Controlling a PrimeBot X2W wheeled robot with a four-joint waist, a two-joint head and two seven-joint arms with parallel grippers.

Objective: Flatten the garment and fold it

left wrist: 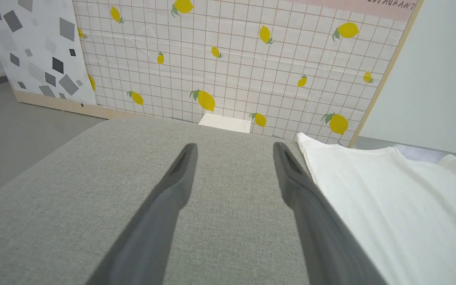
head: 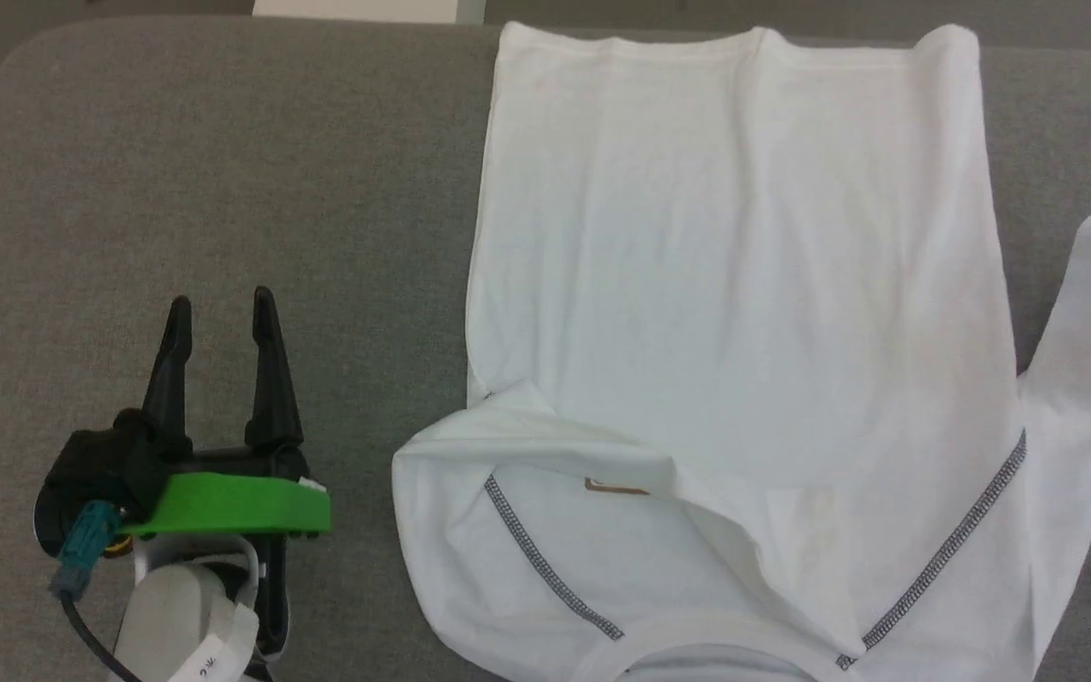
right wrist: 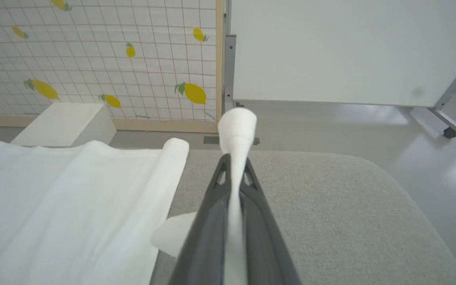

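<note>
The white garment (head: 735, 284) lies spread on the grey padded table (head: 223, 189), collar toward me, with dark zigzag seams (head: 545, 559) and a small orange-brown patch (head: 614, 488) half under a fold. Its right sleeve (head: 1090, 322) rises off the table at the right edge of the head view. My left gripper (head: 221, 305) hovers open to the left of the garment (left wrist: 390, 198), nothing between its fingers. My right gripper (right wrist: 234, 162) is shut on the garment's sleeve (right wrist: 236, 126), which bulges out above the fingertips; the body of the garment (right wrist: 61, 198) lies to its left.
A white box (right wrist: 65, 122) stands beyond the table's far edge, against a lemon-patterned panel (left wrist: 232, 59). A white board on a metal frame (right wrist: 350, 51) stands to the right over grey floor. Bare table surface stretches left of the garment.
</note>
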